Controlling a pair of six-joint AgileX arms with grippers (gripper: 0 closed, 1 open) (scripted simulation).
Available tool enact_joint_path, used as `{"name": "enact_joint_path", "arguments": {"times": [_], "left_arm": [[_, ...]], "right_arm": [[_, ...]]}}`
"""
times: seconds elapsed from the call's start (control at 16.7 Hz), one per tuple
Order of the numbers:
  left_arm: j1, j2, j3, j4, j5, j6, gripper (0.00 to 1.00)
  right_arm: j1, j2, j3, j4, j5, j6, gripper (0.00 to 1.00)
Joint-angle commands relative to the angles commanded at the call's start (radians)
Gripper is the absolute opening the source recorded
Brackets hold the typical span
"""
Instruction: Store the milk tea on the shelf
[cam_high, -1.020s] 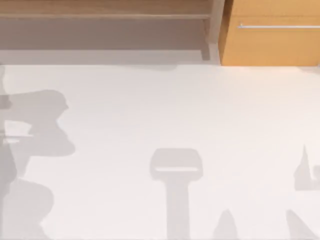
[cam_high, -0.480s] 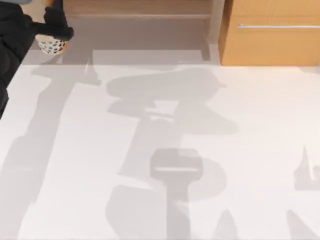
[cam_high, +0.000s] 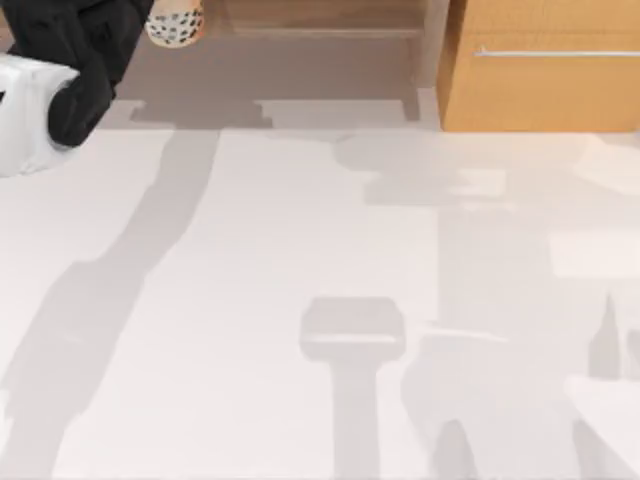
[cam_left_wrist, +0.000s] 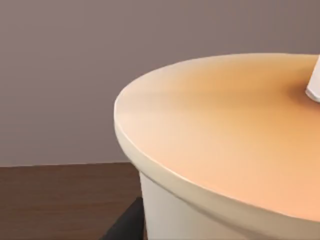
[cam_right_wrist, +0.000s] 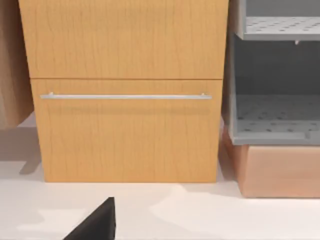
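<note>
Black arm links fill the far-left corner of the top view, where the left tool (cam_high: 135, 20) reaches toward the shelf (cam_high: 320, 20). Just beyond it sits the milk tea (cam_high: 175, 22), a pale cup with dark spots, at the shelf's left end near the front edge of the wooden board; from above I cannot tell whether it rests on the board or hangs just over it. Half a second ago the cup was lower and further left, in front of the grey recess; a second ago neither arm nor cup was in view.

Close up, the left wrist view gives what the overhead one cannot: the cup's flat tan lid (cam_left_wrist: 235, 135) with a pale rim, a white straw (cam_left_wrist: 315, 82) rising from it, dark wood below and a grey wall behind. A dark sliver beside the cup wall looks like a finger, and the left tool is clamped on the cup.

Further right stands the orange cabinet (cam_high: 545, 65) with its silver handle (cam_high: 555, 52). The right wrist view faces its front, a grey perforated rack (cam_right_wrist: 275, 125) beside it; the right tool's state cannot be told.
</note>
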Motion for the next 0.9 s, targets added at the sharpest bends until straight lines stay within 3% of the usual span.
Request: {"name": "enact_joint_path", "arguments": {"times": [0.36, 0.9], "left_arm": [[-0.021, 0.071, 0.232, -0.217, -0.117, -0.013, 0.00], [-0.021, 0.065, 0.244, -0.246, -0.126, -0.015, 0.00]], "right_arm": [[0.000, 0.000, 0.000, 0.000, 0.000, 0.000, 1.00], [0.000, 0.000, 0.000, 0.000, 0.000, 0.000, 1.00]]}}
